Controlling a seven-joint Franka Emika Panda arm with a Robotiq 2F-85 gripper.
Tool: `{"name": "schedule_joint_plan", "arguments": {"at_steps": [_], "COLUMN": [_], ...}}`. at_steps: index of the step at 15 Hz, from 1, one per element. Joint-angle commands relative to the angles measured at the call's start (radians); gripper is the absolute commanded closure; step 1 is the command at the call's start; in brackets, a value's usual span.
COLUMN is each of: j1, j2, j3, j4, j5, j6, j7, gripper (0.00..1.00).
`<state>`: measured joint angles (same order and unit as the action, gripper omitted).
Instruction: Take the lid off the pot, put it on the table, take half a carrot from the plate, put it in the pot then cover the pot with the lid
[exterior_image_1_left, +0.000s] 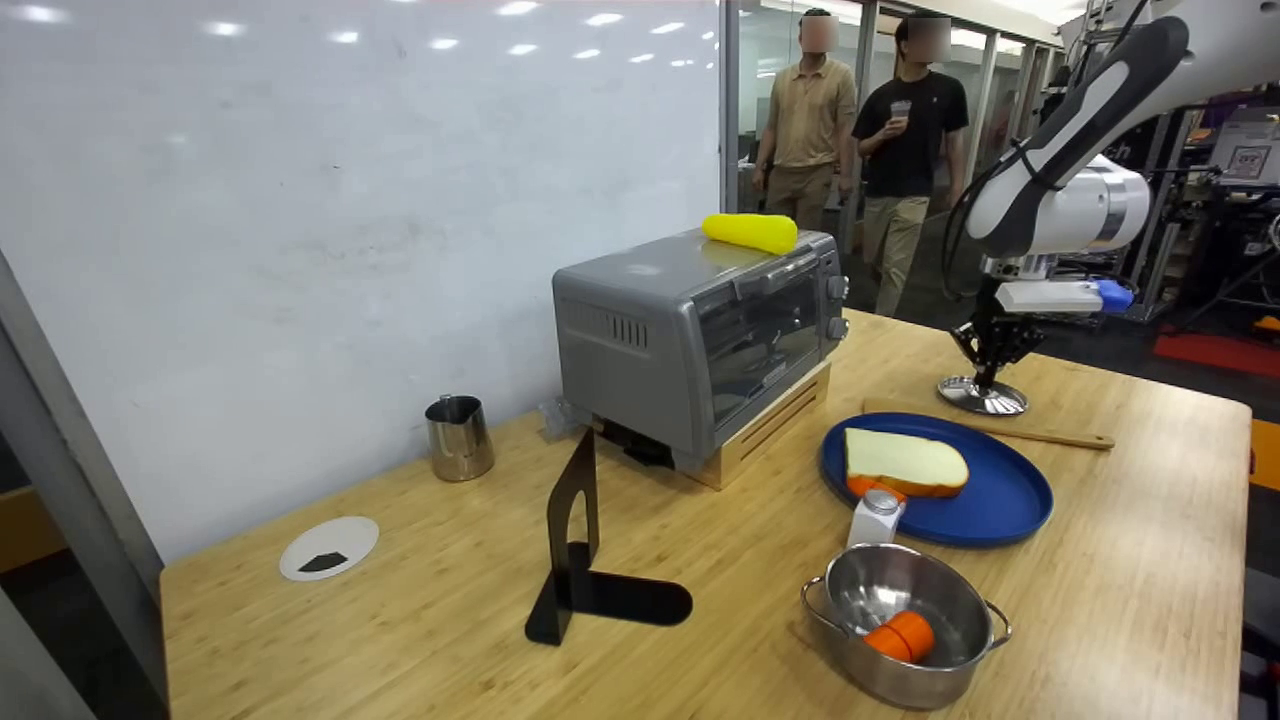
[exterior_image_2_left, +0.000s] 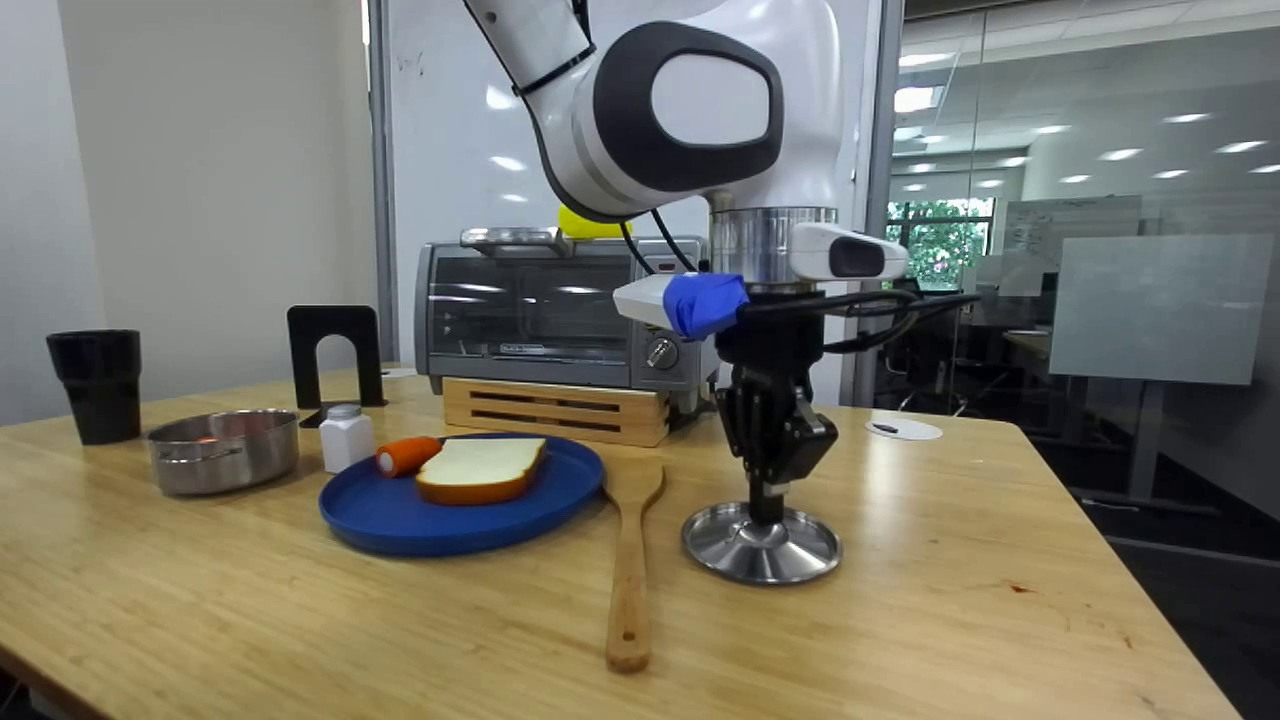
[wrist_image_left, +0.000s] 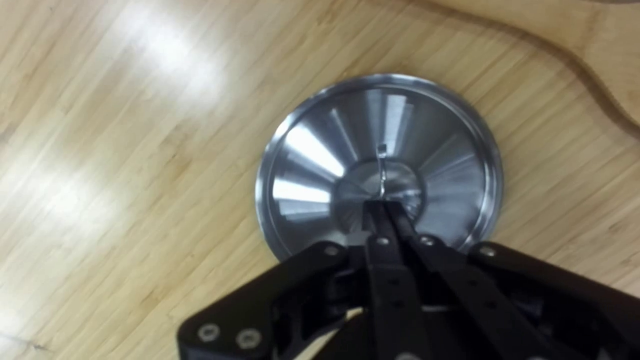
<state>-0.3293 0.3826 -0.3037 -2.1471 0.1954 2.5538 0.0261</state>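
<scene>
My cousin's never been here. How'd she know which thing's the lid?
In front of the gray toaster oven is a blue plate, with a long wooden spatula beside it. Across the spatula from the plate is the lid. It's round and shiny silver, with closed black jaws at its middle, while its neighbours are blue or wooden.

In an exterior view the bench (exterior_image_2_left: 420, 640) carried, left to right, pot (exterior_image_2_left: 225, 464), plate (exterior_image_2_left: 410, 527), spatula (exterior_image_2_left: 629, 560) and lid (exterior_image_2_left: 764, 560), the toaster oven (exterior_image_2_left: 540, 312) behind. The half carrot (exterior_image_1_left: 900, 637) lay in the pot; bread (exterior_image_2_left: 483, 471) and another carrot piece (exterior_image_2_left: 405, 457) on the plate.
</scene>
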Motion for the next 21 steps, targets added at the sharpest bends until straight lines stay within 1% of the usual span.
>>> {"name": "schedule_joint_plan", "arguments": {"at_steps": [1, 4, 7, 8, 10, 13, 15, 17, 21], "j1": [-0.012, 0.015, 0.055, 0.074, 0.093, 0.112, 0.123, 0.139, 0.18], "j2": [-0.023, -0.08, -0.167, -0.204, -0.266, -0.364, -0.41, -0.439, -0.449], "j3": [0.016, 0.006, -0.007, -0.015, -0.01, 0.018, 0.044, 0.073, 0.123], "j4": [-0.025, -0.056, -0.1, -0.114, -0.132, -0.157, -0.164, -0.169, -0.168], "j5": [-0.006, -0.066, -0.183, -0.246, -0.337, -0.43, -0.445, -0.425, -0.394], "j6": [0.025, 0.007, -0.018, -0.035, -0.063, -0.106, -0.124, -0.128, -0.142], "j7": [-0.008, -0.015, -0.016, -0.006, 0.003, -0.022, -0.056, -0.116, -0.223], "gripper": [0.99, 0.99, 0.99, 0.99, 0.99, 0.99, 0.99, 0.99, 0.99]}}
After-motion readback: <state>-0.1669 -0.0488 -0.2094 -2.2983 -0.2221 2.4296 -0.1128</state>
